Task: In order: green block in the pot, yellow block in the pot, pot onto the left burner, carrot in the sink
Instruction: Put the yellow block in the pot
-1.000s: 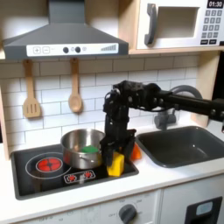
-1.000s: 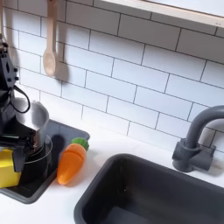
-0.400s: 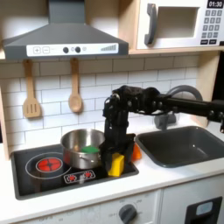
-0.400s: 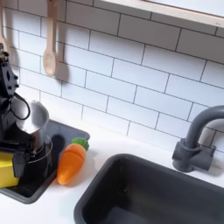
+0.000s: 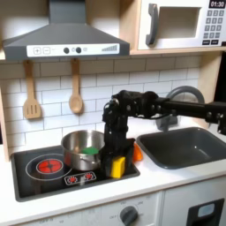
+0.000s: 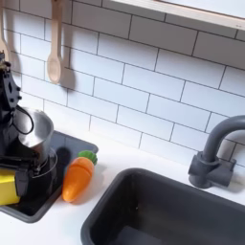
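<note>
The yellow block point(image 5: 116, 166) rests on the black stovetop in front of the pot, and it also shows at the second exterior view's left edge point(image 6: 8, 188). My gripper point(image 5: 116, 162) point(image 6: 10, 182) points straight down over it. One finger stands on each side of the block, and the gripper looks open. The silver pot point(image 5: 78, 141) point(image 6: 40, 127) sits just behind, with the green block point(image 5: 91, 153) inside. The orange carrot point(image 5: 135, 152) point(image 6: 77, 178) lies right of the gripper in both exterior views. The left burner point(image 5: 48, 164) is bare. The sink point(image 5: 181, 146) point(image 6: 163, 212) is to the right.
A dark faucet point(image 6: 215, 153) stands at the sink's back. Two wooden utensils point(image 5: 75, 93) hang on the tiled wall above the stove. A range hood point(image 5: 62, 40) and a microwave point(image 5: 181, 22) sit overhead. A white counter strip separates the stove from the sink.
The arm has sunk a little, bringing the gripper lower around the yellow block. The block, pot and carrot have not moved.
</note>
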Available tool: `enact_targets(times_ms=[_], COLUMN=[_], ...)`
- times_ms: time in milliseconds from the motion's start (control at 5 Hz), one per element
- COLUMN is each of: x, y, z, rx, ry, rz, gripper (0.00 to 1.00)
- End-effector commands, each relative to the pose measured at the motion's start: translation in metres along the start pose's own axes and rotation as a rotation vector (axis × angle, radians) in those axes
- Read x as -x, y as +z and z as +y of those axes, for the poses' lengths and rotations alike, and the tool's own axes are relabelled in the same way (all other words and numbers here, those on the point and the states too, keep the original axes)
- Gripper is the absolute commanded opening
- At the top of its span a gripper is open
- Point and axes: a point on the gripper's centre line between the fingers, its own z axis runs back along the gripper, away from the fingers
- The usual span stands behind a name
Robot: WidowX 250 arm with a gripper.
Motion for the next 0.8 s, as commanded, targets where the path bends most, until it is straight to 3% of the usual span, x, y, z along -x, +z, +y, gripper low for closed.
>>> enact_targets(times_ms=[0,200,400,600], x=[0.0004,0.0005,-0.0024,-0.0040], y=[-0.0105,-0.0147,-0.0134,-0.0097], z=[-0.0059,-0.0020,-0.0032,-0.0069], rx=[0.007,0.004,0.015,0.021], ry=[-0.025,-0.016,-0.021,-0.031], rz=[0.008,0.009,-0.016,-0.033], gripper=[1.00,1.00,0.94,0.00])
